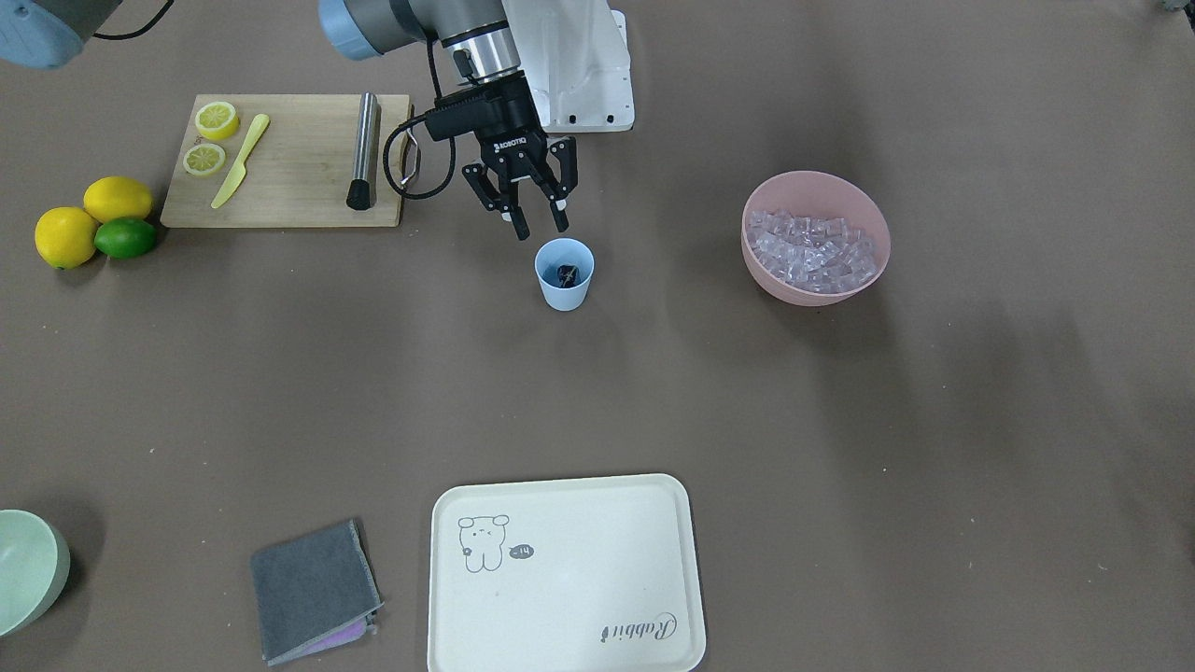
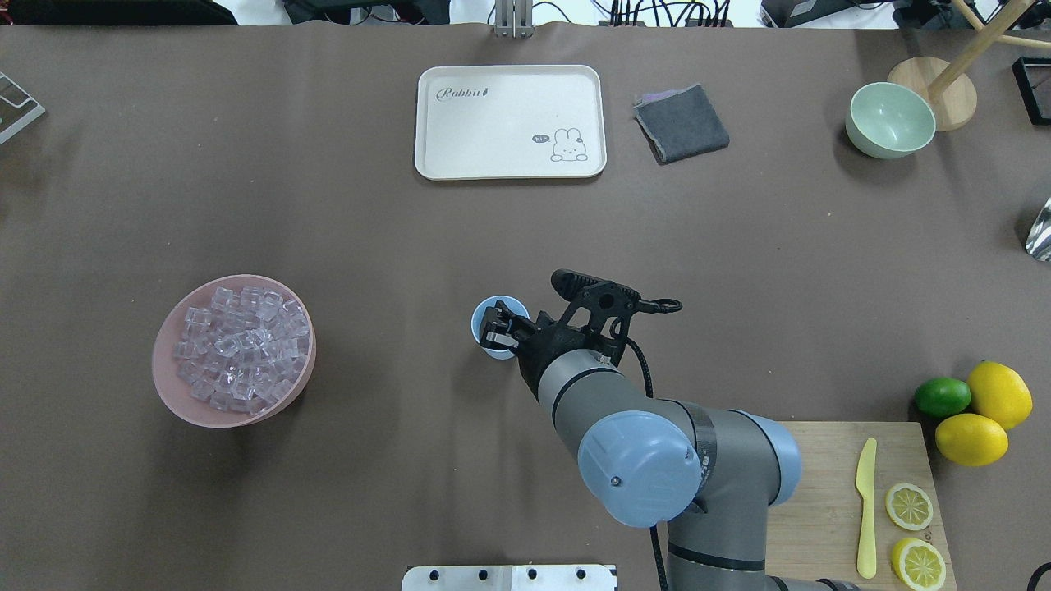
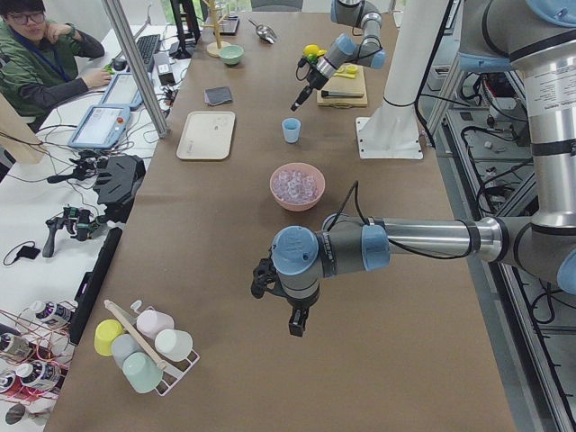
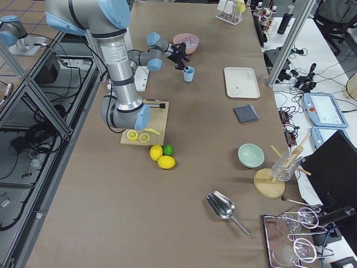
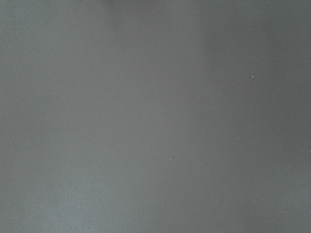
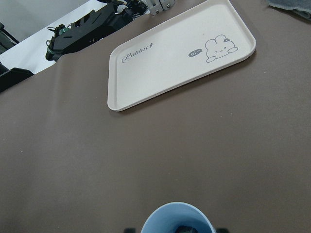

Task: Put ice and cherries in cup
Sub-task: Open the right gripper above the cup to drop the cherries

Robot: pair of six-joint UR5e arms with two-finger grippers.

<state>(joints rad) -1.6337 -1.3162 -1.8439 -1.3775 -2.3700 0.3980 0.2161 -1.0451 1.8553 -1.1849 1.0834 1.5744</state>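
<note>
I have the right tool (image 1: 541, 230) hanging fingers-down with its two black fingers spread apart and nothing between them. The light blue cup (image 1: 564, 275) stands upright on the bench (image 1: 280, 373) directly beneath it. From the camera facing the robot, the fingertips sit just above the cup's rim on the robot's side. From overhead, the tool covers most of the cup's mouth. The cherries (image 1: 569, 273) lie at the bottom of the cup as a small dark glossy lump, straight below the tool. The right wrist camera also catches the cup's rim and that dark shape at the bottom edge of its picture. The ice (image 1: 812, 250) is well off to this tool's left, heaped as clear cubes in the pink bowl (image 1: 784, 289). I can make out no cube in the cup. Out beyond the tool, at the far edge of the bench, lies the cream tray (image 1: 579, 579). To its right and back toward the robot is the wooden cutting board (image 1: 299, 168). The left tool (image 3: 295, 322) shows only in the side view, pointing down above bare bench, well away from the cup. Its fingers are wide apart, and its own wrist camera gives me only blurred brown surface.
</note>
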